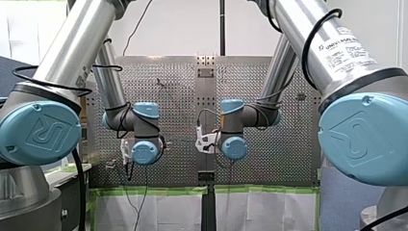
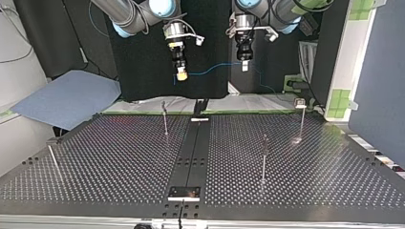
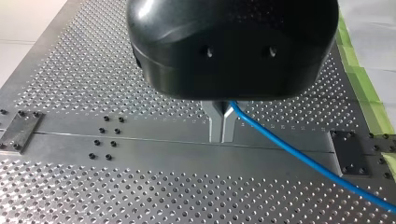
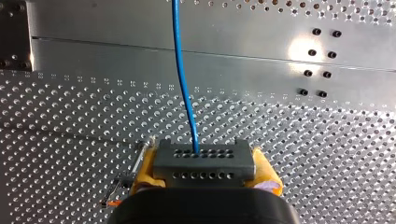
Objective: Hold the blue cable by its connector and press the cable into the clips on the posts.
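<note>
Right gripper (image 4: 204,173): yellow pads (image 4: 145,170) pinched on either side of the dark, hole-faced connector (image 4: 204,158). The blue cable (image 4: 183,79) ran straight ahead out of the connector's front face. Left gripper (image 3: 223,134): metal fingers pressed together on the cable further along its run, and the cable trailed away beside them. In the top view the cable hung as a shallow span between both grippers in the upper centre of the frame, above the perforated table (image 2: 119,157). It was well apart from the posts (image 2: 165,121) in mid-frame and seated in none of them. Judgement: the cable is light, thin and limp, and likely to sag or slide through a bare metal pinch. The rigid connector is the sound hold, with the second grip kept near each post to steer the cable
</note>
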`<state>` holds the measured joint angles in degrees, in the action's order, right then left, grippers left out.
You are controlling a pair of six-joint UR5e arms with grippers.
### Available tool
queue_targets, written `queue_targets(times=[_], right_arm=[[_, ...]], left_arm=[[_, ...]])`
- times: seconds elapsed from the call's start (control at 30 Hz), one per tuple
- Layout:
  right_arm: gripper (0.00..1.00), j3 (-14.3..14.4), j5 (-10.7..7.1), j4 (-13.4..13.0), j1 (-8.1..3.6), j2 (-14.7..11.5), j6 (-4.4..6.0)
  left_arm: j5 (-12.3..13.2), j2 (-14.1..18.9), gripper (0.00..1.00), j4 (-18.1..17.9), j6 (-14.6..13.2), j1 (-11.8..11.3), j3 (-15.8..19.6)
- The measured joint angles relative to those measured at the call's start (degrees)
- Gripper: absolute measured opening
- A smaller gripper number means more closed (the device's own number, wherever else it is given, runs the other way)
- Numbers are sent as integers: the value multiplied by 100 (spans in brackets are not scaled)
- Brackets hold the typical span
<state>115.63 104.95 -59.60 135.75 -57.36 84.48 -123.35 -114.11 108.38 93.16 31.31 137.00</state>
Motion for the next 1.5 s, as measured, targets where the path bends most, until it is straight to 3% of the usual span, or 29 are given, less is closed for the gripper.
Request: queue_targets(times=[0.8, 1.17, 1.5], right_arm=[[0, 0, 1, 2, 0, 0, 0], [0, 0, 8, 17, 0, 0, 0], [0, 0, 9, 18, 0, 0, 0]], left_arm=[[2, -9, 0, 6, -12, -8, 3], [9, -456, 0, 281, -78, -121, 8], [9, -508, 0, 290, -79, -123, 9]])
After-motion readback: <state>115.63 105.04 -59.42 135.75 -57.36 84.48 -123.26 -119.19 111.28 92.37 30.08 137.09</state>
